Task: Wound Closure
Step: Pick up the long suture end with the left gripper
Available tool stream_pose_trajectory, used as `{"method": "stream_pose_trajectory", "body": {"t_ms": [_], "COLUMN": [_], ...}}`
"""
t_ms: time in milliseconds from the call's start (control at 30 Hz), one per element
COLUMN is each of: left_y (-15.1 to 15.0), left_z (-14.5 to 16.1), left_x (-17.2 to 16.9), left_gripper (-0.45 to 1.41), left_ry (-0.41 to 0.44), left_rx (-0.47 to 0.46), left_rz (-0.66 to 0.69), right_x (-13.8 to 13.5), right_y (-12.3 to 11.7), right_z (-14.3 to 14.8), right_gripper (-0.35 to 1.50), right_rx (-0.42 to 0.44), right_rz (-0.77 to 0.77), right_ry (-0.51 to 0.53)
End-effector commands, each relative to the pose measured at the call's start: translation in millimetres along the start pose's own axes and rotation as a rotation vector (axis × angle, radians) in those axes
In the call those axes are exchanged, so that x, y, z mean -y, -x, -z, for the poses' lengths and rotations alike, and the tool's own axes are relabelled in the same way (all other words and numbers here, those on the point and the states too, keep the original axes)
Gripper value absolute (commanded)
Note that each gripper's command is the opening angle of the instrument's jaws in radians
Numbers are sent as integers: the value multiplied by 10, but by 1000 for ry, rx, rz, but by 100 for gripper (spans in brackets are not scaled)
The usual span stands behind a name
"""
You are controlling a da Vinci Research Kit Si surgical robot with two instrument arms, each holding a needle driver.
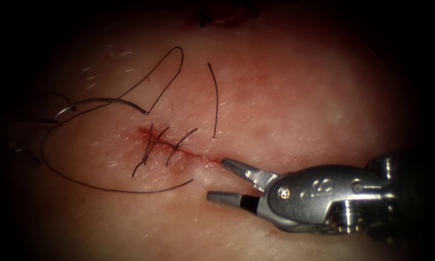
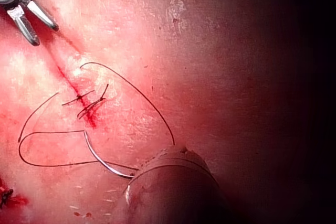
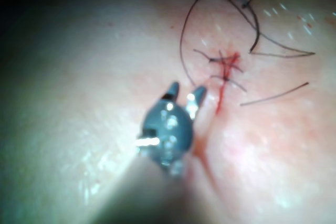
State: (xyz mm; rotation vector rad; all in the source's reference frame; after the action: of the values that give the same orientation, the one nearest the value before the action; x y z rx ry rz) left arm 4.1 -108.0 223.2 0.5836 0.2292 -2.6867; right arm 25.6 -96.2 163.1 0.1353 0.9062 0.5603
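While the right tool [image 1: 227, 181] sits with its jaws spread and holding nothing, its tips lie at the right end of the cut [image 1: 179, 147], one tip almost on the cut line and the other just below it. The needle [image 1: 106, 101] lies left of the cut, up and to the left of the stitches [image 1: 162, 142]; its thread end rests on the tissue [image 1: 299, 96] surface just above the stitched part, and no part of it appears buried. Its other end runs toward the left tool [image 1: 63, 113], whose tip is seen toward the needle's pointed end; whether those jaws are closed on it cannot be told.

Thread [image 1: 106, 186] trails in a wide loop below and left of the cut. A separate cut end of thread [image 1: 215, 101] lies loose to the upper right of the stitches.

Hazards (judged from this layout):
- Open tips this near the wound edge could snag or scrape the tissue.
- Slack thread could catch on either tool and drag on the placed stitches.
- A needle held near its point would tend to swivel under load.
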Motion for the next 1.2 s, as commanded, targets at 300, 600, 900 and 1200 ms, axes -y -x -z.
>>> {"method": "stream_pose_trajectory", "body": {"t_ms": [300,600,900,1200], "left_y": [-37,-31,-78,-131], "left_z": [-8,3,51,121], "left_x": [-16,-8,-5,11], "left_gripper": [4,-45,-45,-45], "left_ry": [-11,-29,-96,-197], "left_rx": [-38,-43,-123,-347], "left_rz": [-46,-32,81,171], "right_x": [15,14,3,-12], "right_y": [2,0,-20,-29], "right_z": [-3,-2,-1,-8], "right_gripper": [44,44,42,46], "right_rx": [-4,-12,-39,-40], "right_rz": [-6,-9,-17,28], "right_ry": [-4,-5,4,18]}}
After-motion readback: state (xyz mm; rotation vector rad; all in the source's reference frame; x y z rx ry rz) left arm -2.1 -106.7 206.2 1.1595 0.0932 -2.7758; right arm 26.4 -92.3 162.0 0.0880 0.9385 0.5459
